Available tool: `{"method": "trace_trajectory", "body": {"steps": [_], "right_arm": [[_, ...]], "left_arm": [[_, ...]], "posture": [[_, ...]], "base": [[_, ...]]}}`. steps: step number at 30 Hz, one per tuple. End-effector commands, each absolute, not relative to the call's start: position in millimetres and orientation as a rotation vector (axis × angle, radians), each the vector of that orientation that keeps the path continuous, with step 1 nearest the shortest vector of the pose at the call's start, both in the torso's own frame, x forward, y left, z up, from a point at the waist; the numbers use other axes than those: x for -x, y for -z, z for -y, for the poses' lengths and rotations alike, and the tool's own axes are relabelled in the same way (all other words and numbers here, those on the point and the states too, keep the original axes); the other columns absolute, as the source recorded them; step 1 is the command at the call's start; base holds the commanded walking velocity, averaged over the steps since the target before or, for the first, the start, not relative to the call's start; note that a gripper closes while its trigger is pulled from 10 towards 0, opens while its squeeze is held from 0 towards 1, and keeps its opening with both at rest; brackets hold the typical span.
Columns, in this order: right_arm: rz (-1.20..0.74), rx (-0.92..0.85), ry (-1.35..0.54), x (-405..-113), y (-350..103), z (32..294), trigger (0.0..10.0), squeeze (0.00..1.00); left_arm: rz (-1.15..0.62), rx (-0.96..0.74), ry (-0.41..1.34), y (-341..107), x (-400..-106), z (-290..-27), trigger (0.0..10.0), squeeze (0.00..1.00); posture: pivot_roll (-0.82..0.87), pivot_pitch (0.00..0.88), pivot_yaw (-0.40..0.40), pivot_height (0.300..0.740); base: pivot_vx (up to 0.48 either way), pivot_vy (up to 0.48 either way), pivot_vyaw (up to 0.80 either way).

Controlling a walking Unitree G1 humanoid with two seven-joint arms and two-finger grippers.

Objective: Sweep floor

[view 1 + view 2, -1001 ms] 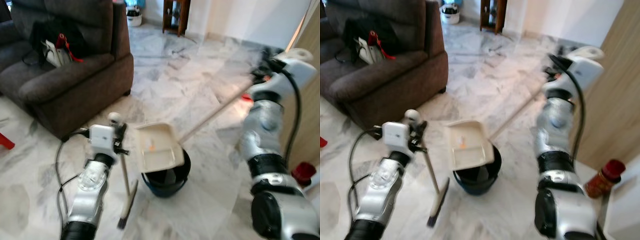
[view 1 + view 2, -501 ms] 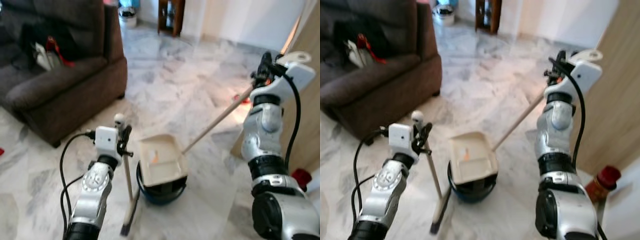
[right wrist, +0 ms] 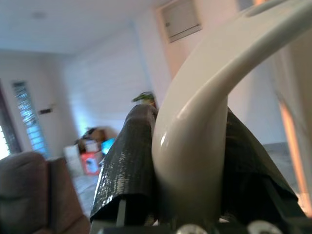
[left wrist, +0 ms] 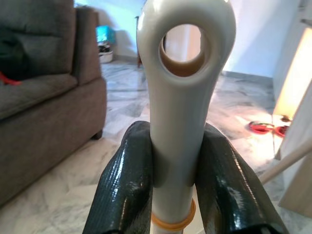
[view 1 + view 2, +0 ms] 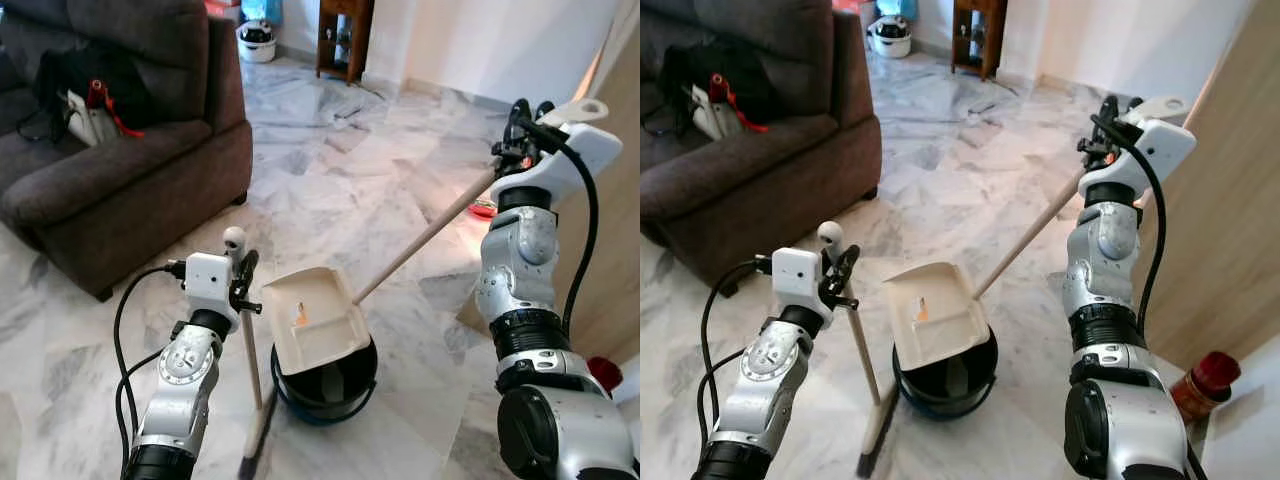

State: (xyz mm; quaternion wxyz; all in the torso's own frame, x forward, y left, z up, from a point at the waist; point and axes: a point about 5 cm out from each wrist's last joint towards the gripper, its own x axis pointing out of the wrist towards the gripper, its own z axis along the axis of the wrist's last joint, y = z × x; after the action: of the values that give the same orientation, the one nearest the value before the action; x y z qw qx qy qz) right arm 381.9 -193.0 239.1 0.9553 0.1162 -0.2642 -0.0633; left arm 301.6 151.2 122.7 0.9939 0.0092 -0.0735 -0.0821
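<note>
A cream dustpan (image 5: pixel 313 317) is tilted over a black bin (image 5: pixel 325 378) on the marble floor, with small orange bits lying in the pan. Its long handle (image 5: pixel 425 236) rises to the right, where my right gripper (image 5: pixel 517 142) is shut on the handle's top end (image 3: pixel 195 131). My left gripper (image 5: pixel 241 287) is shut on a broom handle (image 4: pixel 178 122) just below its hanging loop. The broom's shaft (image 5: pixel 252 355) drops straight down to its head (image 5: pixel 257 432) on the floor beside the bin.
A dark brown sofa (image 5: pixel 110 170) with a bag and cloths on it stands at the left. A wooden panel (image 5: pixel 1230 200) rises at the right, with a red-capped bottle (image 5: pixel 1205 380) at its foot. A wooden cabinet (image 5: pixel 345 35) and a white bucket stand at the back.
The camera has shifted and the picture has sharpened. The dustpan is still tilted over the bin, its handle held by my right gripper. The broom stays upright in my left gripper.
</note>
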Motion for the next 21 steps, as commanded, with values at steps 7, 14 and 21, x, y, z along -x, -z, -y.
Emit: {"method": "trace_trajectory", "body": {"steps": [7,14,21], "right_arm": [[0.692,-0.330,-0.002,-374.8,-271.5,180.3,10.0,0.00],[0.662,-0.407,-0.236,-373.0,-270.8,160.7,10.0,0.00],[0.587,-0.360,-0.449,-367.5,-257.5,143.7,10.0,0.00]], "left_arm": [[0.242,-0.005,0.190,-143.3,-304.5,-145.8,10.0,0.00],[0.264,0.006,0.194,-146.4,-303.9,-145.3,10.0,0.00],[0.274,0.005,0.186,-148.0,-304.5,-145.5,10.0,0.00]], "posture": [[0.11,0.000,-0.044,0.740],[0.11,0.000,-0.043,0.740],[0.11,0.000,-0.044,0.740]], "base": [[0.190,0.000,0.00],[0.000,0.000,0.00],[0.000,0.000,0.00]]}}
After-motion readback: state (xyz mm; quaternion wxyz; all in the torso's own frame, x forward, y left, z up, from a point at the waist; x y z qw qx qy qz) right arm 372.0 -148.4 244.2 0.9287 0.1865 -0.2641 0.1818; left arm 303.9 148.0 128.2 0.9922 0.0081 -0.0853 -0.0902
